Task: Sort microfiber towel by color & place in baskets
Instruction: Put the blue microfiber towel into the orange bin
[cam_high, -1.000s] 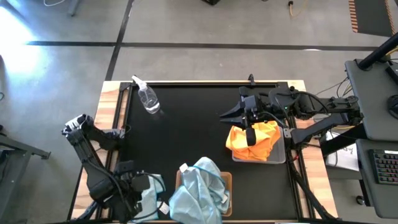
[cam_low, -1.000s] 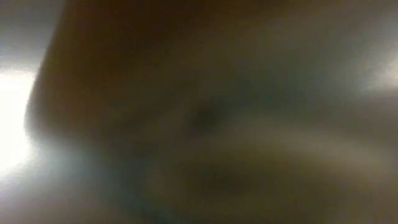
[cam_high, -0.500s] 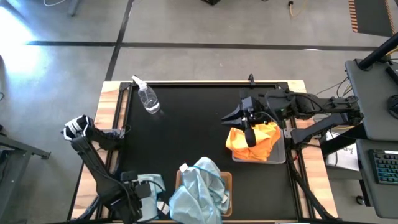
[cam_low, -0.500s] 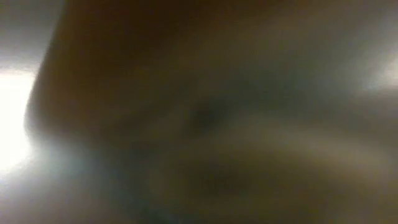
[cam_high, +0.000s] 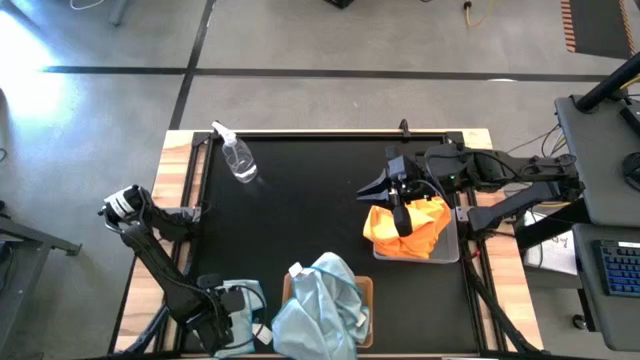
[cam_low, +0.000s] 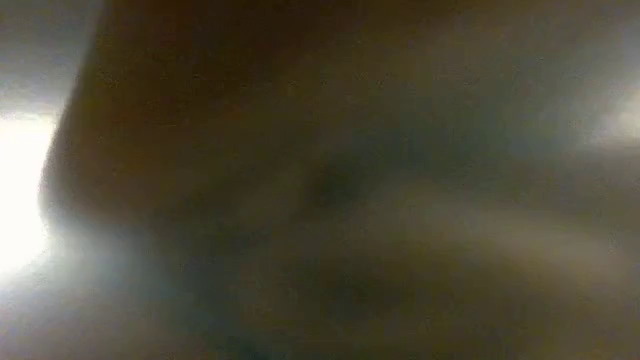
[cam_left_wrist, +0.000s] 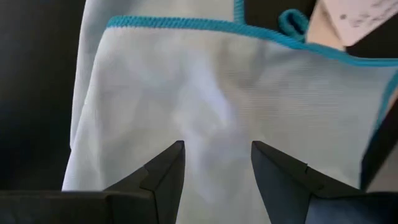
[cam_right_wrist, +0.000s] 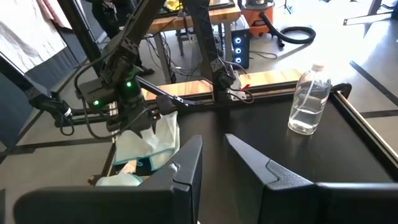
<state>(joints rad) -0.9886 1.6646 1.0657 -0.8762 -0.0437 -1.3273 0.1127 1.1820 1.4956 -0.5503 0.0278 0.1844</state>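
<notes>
table (cam_high: 300, 215): black top, mostly bare; I read the sorting as nearly finished.
left arm (cam_high: 150, 250): folded back along the near-left edge so its wrist points down at the last loose cloth.
right arm (cam_high: 500, 170): reaches in from the right and hangs over the grey basket; I'd call it waiting.
blue pile (cam_high: 325, 310): pale blue cloths heaped in the brown basket (cam_high: 366, 290) at the near edge, spilling over the rim, a white tag at the top-left corner.
orange pile (cam_high: 415, 228): bright orange cloths bunched in the grey basket (cam_high: 452, 250) at the right edge. Colours are kept apart, one per basket.
loose blue cloth (cam_left_wrist: 217, 99): on the table just left of the brown basket, directly under my left gripper, teal hem and tag visible.
bottle (cam_high: 238, 160): clear bottle standing far-left, well apart, not part of the job.
left gripper (cam_left_wrist: 216, 163): fingers part open, straddling the cloth, nothing pinched yet.
right gripper (cam_right_wrist: 212, 155): fingers narrow, empty, high above the table.
low camera: blocked, shows nothing usable.
next, my call: drop, pinch the cloth, carry it right into the brown basket.
</notes>
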